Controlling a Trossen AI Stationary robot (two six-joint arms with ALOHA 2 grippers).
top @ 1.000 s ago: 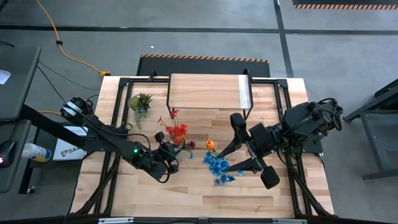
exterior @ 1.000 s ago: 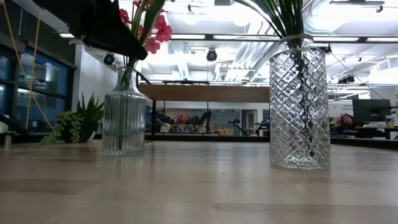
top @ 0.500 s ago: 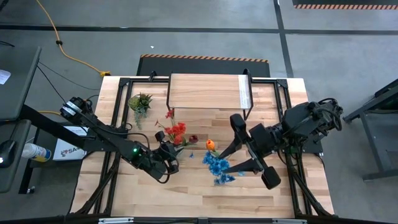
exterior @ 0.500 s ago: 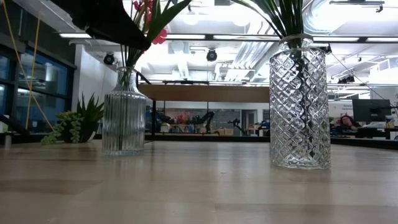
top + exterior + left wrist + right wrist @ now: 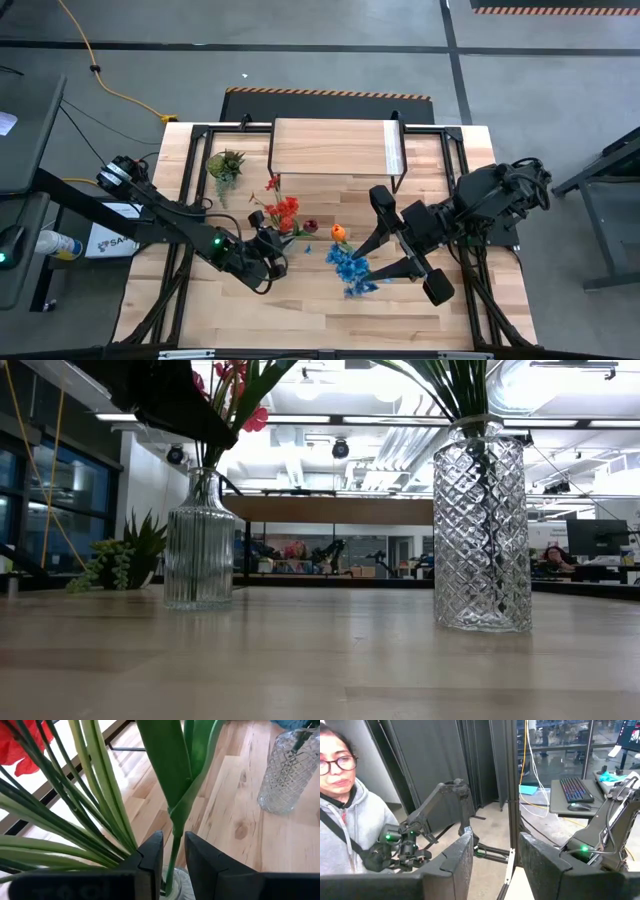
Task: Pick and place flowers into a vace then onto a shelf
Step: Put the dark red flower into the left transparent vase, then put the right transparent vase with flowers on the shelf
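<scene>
Landmark is the shelf [image 5: 337,147], sitting at the far edge of the table [image 5: 300,310], top bare. Left gripper [image 5: 173,851] sits in front of the shelf's left half, over the ribbed glass vase [image 5: 199,540]; its fingers [image 5: 151,855] are part open, loosely around a green flower stem [image 5: 174,837] whose lower end runs down into the vase mouth. More green stems and leaves fan out beside that one, and the red cluster [image 5: 283,211] tops that bunch, between the gripper and the shelf front. A dark pink bud [image 5: 310,224] lies just right of the red cluster. The orange tulip [image 5: 339,232] and blue cluster [image 5: 350,268] are in front of the shelf's right half; they stand in the diamond-cut vase [image 5: 480,525], which the low view shows upright on the table, well apart from the ribbed vase. Right gripper [image 5: 493,851] is right of the blue cluster, farther from the shelf than the tulip; its fingers [image 5: 457,857] are spread with a clear gap and nothing between them, its camera looking level into the room, where a person in a grey hoodie [image 5: 342,832] sits. A small green potted plant [image 5: 225,164] stands just off the shelf's left end.
</scene>
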